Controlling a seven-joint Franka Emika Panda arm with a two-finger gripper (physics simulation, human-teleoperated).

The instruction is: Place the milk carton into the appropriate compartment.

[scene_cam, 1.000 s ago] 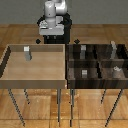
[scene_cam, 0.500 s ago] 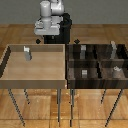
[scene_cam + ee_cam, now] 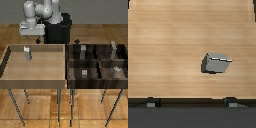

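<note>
The milk carton is a small grey box with a paler peaked top. It stands upright near the back left of the light wooden tray. In the wrist view the carton shows from above on the tray's wood bottom. My gripper hangs above the tray's back edge, behind and above the carton, not touching it. Its two fingertips show far apart in the wrist view with nothing between them, so it is open and empty.
A dark bin with several compartments stands at the exterior view's right of the tray. It holds a small grey cube, a tall slim grey box and other small grey items. The robot's black base is behind.
My arm has swung toward the exterior view's left, bringing the gripper from near the base to above the tray's back edge close to the carton. The carton has not moved.
</note>
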